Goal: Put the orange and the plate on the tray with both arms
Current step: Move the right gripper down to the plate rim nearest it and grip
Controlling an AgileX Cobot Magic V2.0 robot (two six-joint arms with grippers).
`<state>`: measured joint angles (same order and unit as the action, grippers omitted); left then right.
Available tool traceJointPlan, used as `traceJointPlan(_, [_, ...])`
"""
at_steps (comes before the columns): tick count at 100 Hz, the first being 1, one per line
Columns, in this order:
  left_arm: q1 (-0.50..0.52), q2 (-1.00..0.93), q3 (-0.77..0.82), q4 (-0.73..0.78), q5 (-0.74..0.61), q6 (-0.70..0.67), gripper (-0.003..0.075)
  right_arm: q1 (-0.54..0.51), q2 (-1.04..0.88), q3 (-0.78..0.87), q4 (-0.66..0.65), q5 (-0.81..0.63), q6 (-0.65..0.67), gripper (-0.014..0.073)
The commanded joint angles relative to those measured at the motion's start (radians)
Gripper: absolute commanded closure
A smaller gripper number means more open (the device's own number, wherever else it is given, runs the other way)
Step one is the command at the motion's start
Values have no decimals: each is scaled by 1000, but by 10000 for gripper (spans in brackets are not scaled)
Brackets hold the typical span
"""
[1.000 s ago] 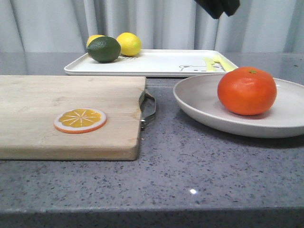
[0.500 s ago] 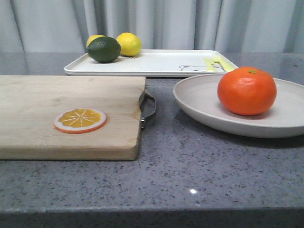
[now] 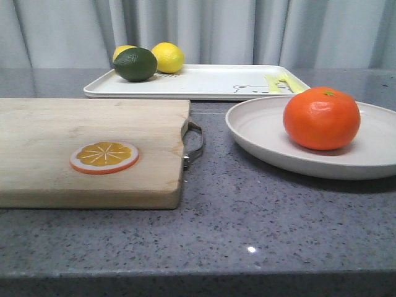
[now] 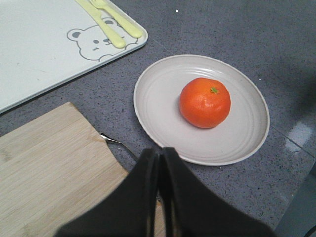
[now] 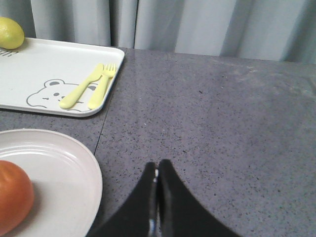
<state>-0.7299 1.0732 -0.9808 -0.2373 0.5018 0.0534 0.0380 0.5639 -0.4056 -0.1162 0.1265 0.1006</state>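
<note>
Front view: the orange (image 3: 322, 118) sits in the plate (image 3: 266, 139) on the right of the grey counter (image 3: 247, 229). The tray (image 3: 204, 83) lies farther back, carrying two lemons (image 3: 168, 57) and a lime (image 3: 135, 64) at its left end. A wooden cutting board (image 3: 93, 151) with an orange slice (image 3: 104, 156) lies at left. Neither arm appears here.

Left wrist view: the left gripper (image 4: 159, 163), fingers pressed together and empty, hangs above the board's edge beside the plate (image 4: 237, 143) holding the orange (image 4: 205, 102).

Right wrist view: the right gripper (image 5: 157, 173), also closed on nothing, hangs over bare counter just beside the plate (image 5: 69, 182); yellow cutlery (image 5: 91, 86) lies on the tray (image 5: 49, 64).
</note>
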Motion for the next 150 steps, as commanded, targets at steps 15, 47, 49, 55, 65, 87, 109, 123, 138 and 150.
traceJointPlan(15, [2,-233,151,-11,-206,1,741,-7,7,-37,-9,-57,-5,660])
traceJointPlan(47, [2,-446,311,-4,-266,1,740,-7,7,-38,-9,-38,-5,660])
traceJointPlan(49, [2,-452,314,-4,-269,1,740,-7,7,-40,-9,-34,-5,660])
traceJointPlan(55, [2,-463,321,-4,-274,1,740,-7,8,-46,-9,-14,-5,660])
traceJointPlan(65, [2,-465,321,-4,-273,1,740,-2,26,-79,-7,28,-5,660])
traceJointPlan(87, [2,-465,321,-4,-273,1,741,48,168,-225,-3,215,-5,505])
traceJointPlan(109, [2,-465,321,-4,-273,1,740,82,359,-408,38,407,-5,244])
traceJointPlan(123, [2,-465,321,-4,-273,1,740,83,481,-521,94,541,-5,243])
traceJointPlan(138, [2,-465,321,-4,-273,1,740,84,594,-610,116,644,-5,243])
traceJointPlan(150, [2,-465,323,-4,-272,1,740,84,663,-649,152,681,-5,243])
